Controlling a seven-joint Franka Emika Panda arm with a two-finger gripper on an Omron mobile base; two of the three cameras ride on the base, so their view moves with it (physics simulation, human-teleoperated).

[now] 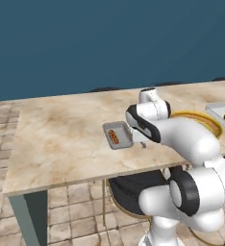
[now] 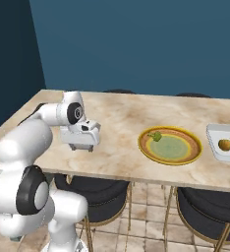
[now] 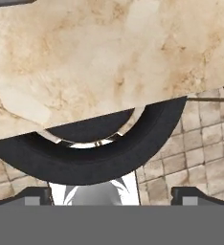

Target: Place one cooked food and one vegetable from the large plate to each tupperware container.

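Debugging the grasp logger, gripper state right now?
Gripper: open, fingertips wide apart, holding nothing, over the marble table edge.

Dark round stools [image 2: 205,209] stand under the marble table [image 1: 61,139] on tiled floor [image 1: 81,216].

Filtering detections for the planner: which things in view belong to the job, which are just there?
Job: large plate with a green vegetable; left tupperware container holding a sausage; right tupperware container holding two foods; pincer.
Just there: marble table; black stools.

bare marble table [image 1: 61,134] left of near tray [image 1: 118,135], plate [image 2: 170,145] well apart rightward
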